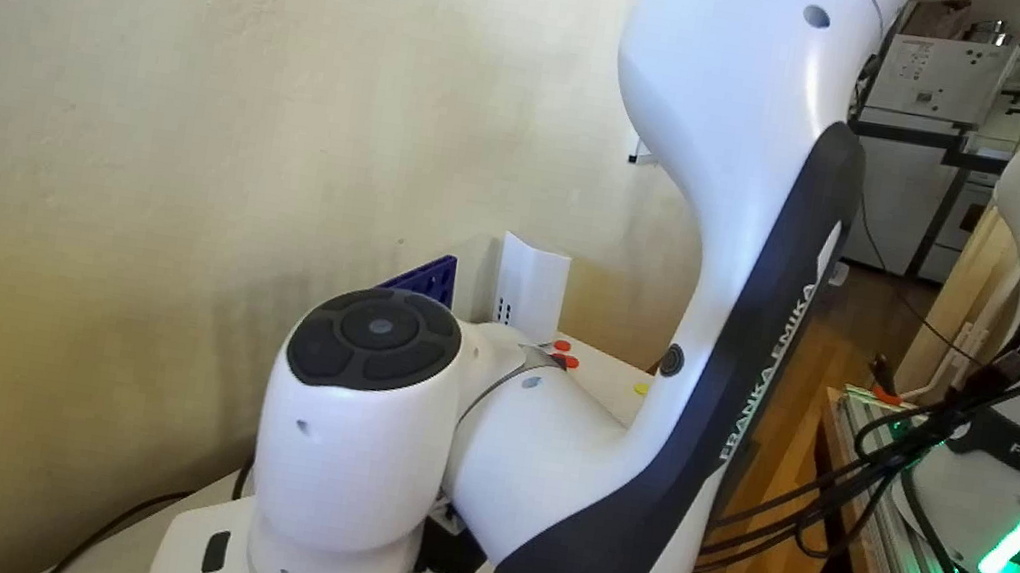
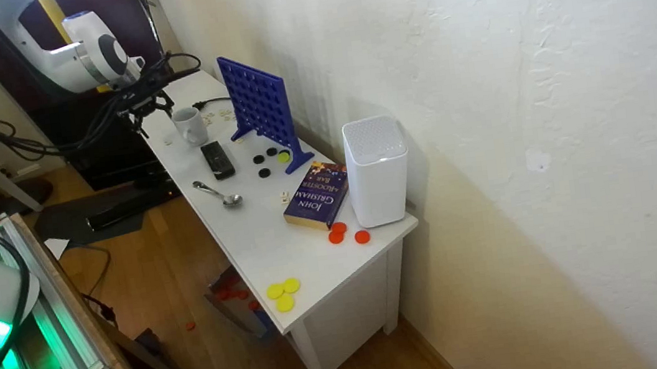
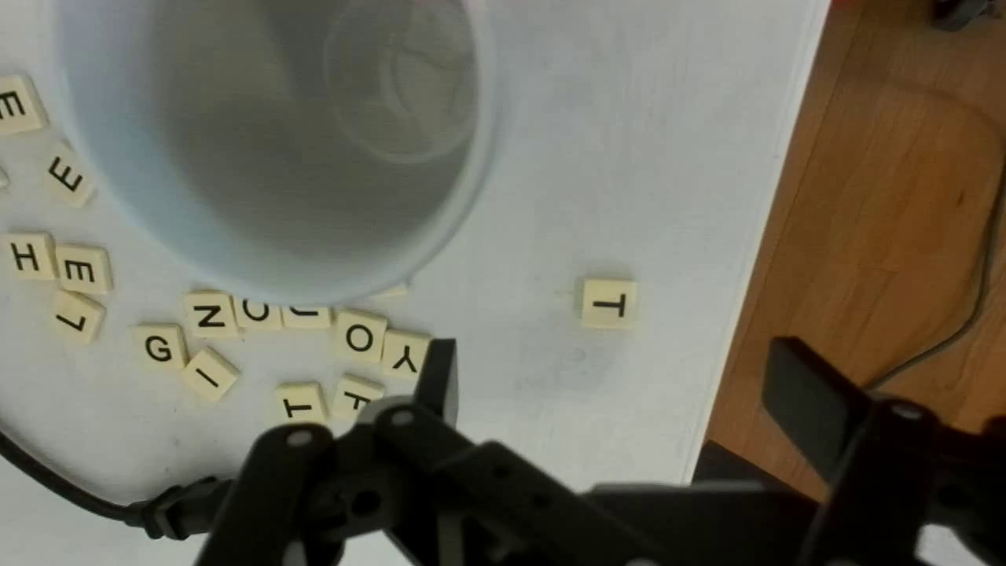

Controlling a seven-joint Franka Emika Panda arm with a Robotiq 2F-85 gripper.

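We see a pale wall [image 2: 511, 93] running along a long white surface [image 2: 247, 238], and a white arm [image 2: 94, 59] reaching over one end of that surface. Near the wall we find a blue game rack [image 2: 259, 102] standing upright, full of round holes. A white box [image 2: 388, 183] stands upright near a corner, showing in both exterior views, and a dark blue book [image 2: 317, 195] lies just beside it.

The claw [image 3: 625, 389] is spread wide in the wrist view, its two fingers [image 3: 813, 409] well apart. In an exterior view it is small and dark, so we cannot quite tell how high above the surface it hangs. A pale mug [image 3: 275, 157] stands upright near the claw, mouth up. Farther along we note a slim black gadget [image 2: 217, 160] and, beyond it, a spoon [image 2: 231, 201]. A black plug [image 3: 177, 509] on a cord [image 3: 67, 489] lies near the mug.

Red discs [image 2: 336, 237] lie near the book, yellow discs [image 2: 285, 302] lie near another corner, and black discs [image 2: 264, 173] lie by the foot of the rack. Smallest of all are the letter tiles [image 3: 211, 316], scattered close around the mug. We see one tile marked T [image 3: 609, 303] lying face up, apart from these, ahead of the gap between the fingers and near the surface's edge.
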